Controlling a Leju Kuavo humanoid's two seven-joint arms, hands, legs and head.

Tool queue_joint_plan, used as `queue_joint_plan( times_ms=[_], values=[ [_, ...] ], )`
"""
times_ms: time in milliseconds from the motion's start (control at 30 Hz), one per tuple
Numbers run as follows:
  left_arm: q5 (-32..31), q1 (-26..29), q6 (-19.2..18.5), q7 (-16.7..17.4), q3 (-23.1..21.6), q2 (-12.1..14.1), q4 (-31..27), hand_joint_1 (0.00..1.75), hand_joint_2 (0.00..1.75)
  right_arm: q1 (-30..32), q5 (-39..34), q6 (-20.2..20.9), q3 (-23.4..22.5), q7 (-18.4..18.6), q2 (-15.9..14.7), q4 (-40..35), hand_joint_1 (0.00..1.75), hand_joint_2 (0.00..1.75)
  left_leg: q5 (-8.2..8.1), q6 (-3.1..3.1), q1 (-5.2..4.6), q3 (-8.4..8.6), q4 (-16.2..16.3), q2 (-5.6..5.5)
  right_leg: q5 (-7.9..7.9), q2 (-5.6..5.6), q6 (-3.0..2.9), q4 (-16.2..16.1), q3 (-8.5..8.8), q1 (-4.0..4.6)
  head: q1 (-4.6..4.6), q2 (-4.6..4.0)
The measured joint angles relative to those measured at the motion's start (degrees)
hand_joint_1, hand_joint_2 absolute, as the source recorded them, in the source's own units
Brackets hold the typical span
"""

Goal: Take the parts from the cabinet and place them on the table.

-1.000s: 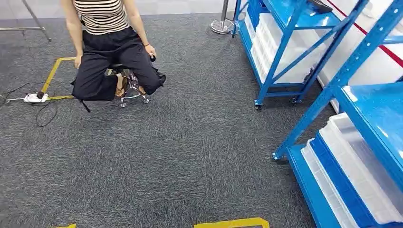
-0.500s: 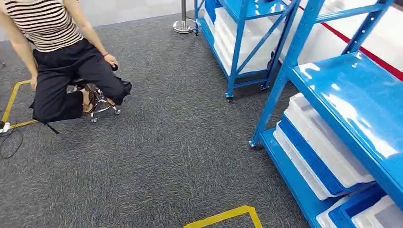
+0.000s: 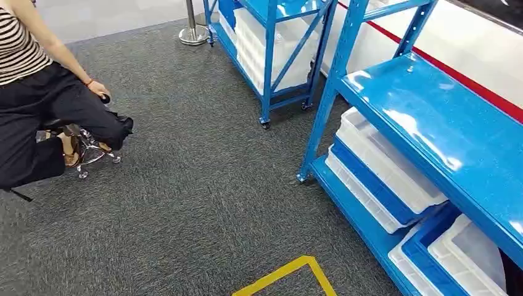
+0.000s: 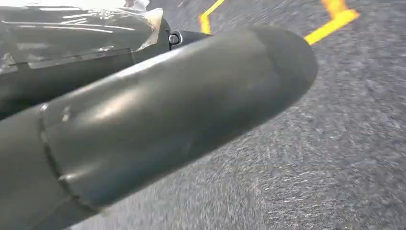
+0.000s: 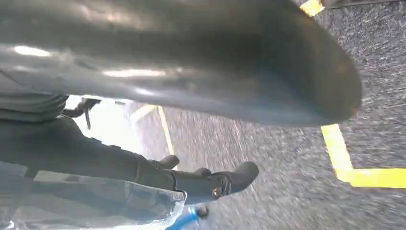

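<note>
A blue shelf rack [image 3: 432, 135] stands at my right in the head view. Its middle shelf is bare and shiny. Under it, on the lowest shelf, lie stacked white bins [image 3: 395, 169] with a blue bin [image 3: 370, 179] between them, and more white bins [image 3: 469, 259] sit nearer to me. No loose parts show in them. My right hand [image 5: 210, 184] hangs over the carpet in the right wrist view, its dark fingers stretched out with nothing in them. My left hand's plastic-wrapped cover [image 4: 72, 28] shows in the left wrist view, a dark finger reaching out over the carpet.
A second blue rack [image 3: 268, 74] on wheels holds white bins further back. A person [image 3: 37, 105] sits on a wheeled stool at the left. A stanchion base [image 3: 192, 34] stands behind. Yellow tape [image 3: 290, 271] marks the grey carpet near my feet.
The whole picture has slid left: the camera has turned right toward the near rack, which now shows closer and larger. The person has shifted to the left edge of the picture.
</note>
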Motion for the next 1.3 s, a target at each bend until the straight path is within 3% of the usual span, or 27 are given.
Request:
queue_joint_plan(
  times_ms=[33,67,133,167,200,333,367,400,433,500,533,567,633,667,700,733,833,867,900,933,1000,1067,1133,1167,1200,1233,1300],
  values=[
    [-0.3,0.1,-0.5,-0.8,-0.1,0.1,0.0,0.00,0.00,0.2,-0.4,-0.2,-0.2,-0.1,0.0,0.0,0.00,0.00,-0.02,0.00,-0.02,-0.05,0.0,0.75,-0.48,-0.14,0.40,2.5,-1.15,-0.12,0.02,0.00],
    [-0.5,0.1,-1.0,-1.7,-0.2,0.3,0.0,0.00,0.00,0.5,-0.8,-0.5,-0.6,-0.2,0.0,0.0,0.00,0.00,-0.06,-0.05,-0.02,-0.04,0.0,1.41,0.03,-0.28,0.84,1.9,-0.84,-0.23,-0.02,0.00],
    [-1.3,0.1,-2.3,-3.9,-0.6,0.7,0.0,0.00,0.00,0.9,-2.1,-1.4,-1.5,-0.3,0.0,0.0,0.00,0.00,-0.22,-0.30,-0.01,0.15,0.0,2.71,3.58,-1.25,2.00,-7.1,4.17,-0.44,0.11,0.00],
    [-2.0,0.1,-3.0,-4.9,-0.9,0.8,0.0,0.00,0.00,0.9,-2.8,-1.9,-2.1,-0.3,0.0,0.0,0.00,0.00,-0.37,-0.53,-0.02,0.34,0.1,3.26,5.31,-3.01,2.24,-13.0,7.48,-0.43,0.13,0.00],
    [-2.5,0.2,-3.5,-5.6,-1.4,1.1,0.0,0.00,0.00,0.8,-3.4,-2.3,-2.7,-0.3,0.1,0.0,0.00,0.00,-0.56,-0.81,-0.35,0.53,0.1,3.76,5.91,-6.01,1.81,-16.5,9.42,-0.16,0.26,0.00],
    [-5.2,0.1,-5.3,-7.4,-3.4,1.9,0.0,0.00,0.00,1.3,-5.8,-4.0,-5.2,-0.1,0.5,0.0,0.00,0.00,-1.07,-2.35,-0.29,1.47,0.0,6.09,6.52,-3.49,0.04,-16.5,8.97,0.42,0.07,0.00],
    [-6.0,0.1,-5.6,-7.7,-4.0,2.1,0.0,0.00,0.00,1.4,-6.4,-4.4,-5.8,0.1,0.6,0.0,0.00,0.00,-1.59,-2.90,0.07,1.57,0.3,5.59,6.98,-2.68,-0.64,-17.0,10.04,-0.33,0.15,0.00],
    [-6.8,0.1,-6.1,-8.0,-4.6,2.5,0.0,0.00,0.00,1.5,-7.1,-5.1,-6.5,0.4,0.8,0.0,0.00,0.00,-3.00,-3.20,0.17,1.15,2.0,2.56,7.05,-2.16,-0.84,-17.0,9.93,-0.23,-0.35,0.00],
    [-7.6,0.1,-6.5,-8.3,-5.2,2.6,0.0,0.00,0.00,1.5,-7.6,-5.6,-7.2,0.7,1.1,0.0,0.00,0.00,-5.32,-3.32,0.37,-0.38,5.5,0.61,7.19,-1.63,-1.15,-16.9,9.88,-0.25,-0.55,0.00],
    [-8.3,0.4,-7.0,-8.5,-6.2,3.0,0.0,0.00,0.00,1.4,-8.3,-6.0,-8.3,0.9,1.8,0.0,0.00,0.00,-9.38,-3.55,0.36,-4.55,14.2,-0.79,7.20,-0.18,-1.38,-16.9,9.75,0.02,-0.61,0.00],
    [-8.7,0.4,-7.1,-8.6,-6.6,3.1,0.0,0.00,0.00,1.5,-8.7,-6.1,-8.8,1.1,2.2,0.0,0.00,0.00,-10.14,-3.54,0.36,-6.27,17.3,-0.98,7.20,0.63,-1.38,-16.8,9.68,0.14,-0.61,0.00],
    [-9.1,0.5,-7.3,-8.6,-7.1,3.3,0.0,0.00,0.00,1.7,-9.0,-6.4,-9.3,1.3,2.4,0.0,0.00,0.00,-9.20,-3.40,0.36,-6.69,17.5,-1.04,7.20,1.52,-1.38,-16.7,9.68,0.24,-0.59,0.00],
    [-10.1,0.5,-7.8,-8.8,-8.0,3.7,0.0,0.00,0.00,1.8,-9.7,-7.1,-10.3,1.6,2.9,0.0,0.00,0.00,-4.26,-3.00,0.37,-3.97,10.8,-1.38,7.18,3.11,-1.36,-16.5,9.73,0.24,-0.59,0.00],
    [-10.3,0.5,-8.0,-8.8,-8.3,3.8,0.0,0.00,0.00,1.8,-9.9,-7.4,-10.7,1.7,3.1,0.0,0.00,0.00,-1.58,-2.80,0.42,-1.69,5.7,-2.30,7.18,3.88,-1.35,-16.4,9.78,0.24,-0.63,0.00],
    [-10.7,0.5,-8.2,-8.8,-8.8,3.9,0.0,0.00,0.00,1.8,-10.2,-7.6,-11.1,1.8,3.4,0.0,0.00,0.00,-0.64,-2.54,0.58,0.01,1.7,-5.31,7.19,4.54,-1.32,-16.4,9.64,0.19,-0.61,0.00],
    [-10.9,0.5,-8.3,-8.8,-9.0,4.1,0.0,0.00,0.00,1.7,-10.4,-7.8,-11.5,1.8,3.6,0.0,0.00,0.00,-0.99,-2.52,0.54,0.21,1.0,-6.00,7.13,5.10,-1.09,-16.1,9.38,0.79,-0.52,0.00],
    [-11.5,0.2,-8.5,-8.8,-10.1,4.1,0.0,0.00,0.00,2.2,-10.8,-8.1,-12.4,2.0,4.2,0.0,0.00,0.00,-0.77,-1.79,-0.10,0.07,1.2,-4.22,7.62,6.45,-0.13,-16.5,8.26,0.06,-0.54,0.00],
    [-11.9,0.2,-8.6,-8.8,-10.3,4.0,0.0,0.00,0.00,2.3,-10.9,-8.2,-12.6,2.0,4.2,0.0,0.00,0.00,-0.34,-1.22,0.34,0.17,0.5,-3.42,7.51,6.69,0.21,-16.3,8.21,0.26,-0.57,0.00],
    [-11.9,0.1,-8.7,-8.8,-10.5,4.0,0.0,0.00,0.00,2.4,-10.9,-8.4,-12.7,2.0,4.3,0.0,0.00,0.00,-0.13,-0.84,0.38,0.27,0.3,-2.78,6.77,3.53,0.13,-14.9,7.61,0.26,-0.46,0.00],
    [-11.9,0.1,-8.7,-8.8,-10.6,4.1,0.0,0.00,0.00,2.3,-11.0,-8.5,-12.8,2.1,4.3,0.0,0.00,0.00,-0.09,-0.43,0.34,0.16,0.2,-2.02,4.82,1.29,-0.16,-11.8,6.04,0.29,-0.04,0.00],
    [-12.0,0.4,-9.0,-8.8,-10.6,4.1,0.0,0.00,0.00,2.1,-11.1,-8.5,-13.2,2.1,4.4,0.0,0.00,0.00,-0.15,-0.31,0.10,0.02,0.3,-0.11,0.52,-0.01,-0.45,-2.1,1.27,0.06,0.02,0.00],
    [-12.0,0.5,-9.0,-8.7,-10.6,4.2,0.0,0.00,0.00,2.2,-11.2,-8.5,-13.5,2.1,4.4,0.0,0.00,0.00,-0.17,-0.33,0.08,-0.10,0.3,1.44,-0.55,-0.24,0.17,2.6,-0.84,-0.09,0.05,0.00],
    [-11.9,0.4,-9.0,-8.6,-10.9,4.1,0.0,0.00,0.00,2.5,-11.1,-8.5,-13.7,2.0,4.4,0.0,0.00,0.00,-0.26,-0.46,0.08,0.01,0.3,2.85,2.29,-0.83,1.32,-4.1,2.99,-0.28,0.15,0.00],
    [-11.9,0.4,-9.0,-8.5,-11.0,4.1,0.0,0.00,0.00,2.4,-11.1,-8.5,-13.7,1.9,4.3,0.0,0.00,0.00,-0.35,-0.61,0.08,0.13,0.3,3.46,4.17,-1.81,1.71,-9.7,6.09,-0.31,0.11,0.00],
    [-11.8,0.4,-9.0,-8.5,-11.0,4.0,0.0,0.00,0.00,2.3,-10.9,-8.5,-13.7,1.9,4.3,0.0,0.00,0.00,-0.46,-0.83,-0.02,0.36,0.4,4.02,5.56,-4.16,1.74,-15.1,9.20,-0.26,0.18,0.00],
    [-11.8,0.4,-9.0,-8.5,-11.0,4.0,0.0,0.00,0.00,2.1,-10.8,-8.5,-13.7,1.8,4.3,0.0,0.00,0.00,-0.78,-1.29,-0.56,0.40,0.5,4.59,5.83,-5.52,1.28,-16.2,9.68,0.10,0.11,0.00],
    [-11.6,0.3,-9.0,-8.5,-11.1,4.1,0.0,0.00,0.00,2.2,-10.6,-8.5,-13.7,1.8,4.3,0.0,0.00,0.00,-0.88,-1.95,-0.42,0.72,0.5,5.57,6.18,-4.07,0.33,-16.2,9.10,0.19,-0.04,0.00]
  ],
)
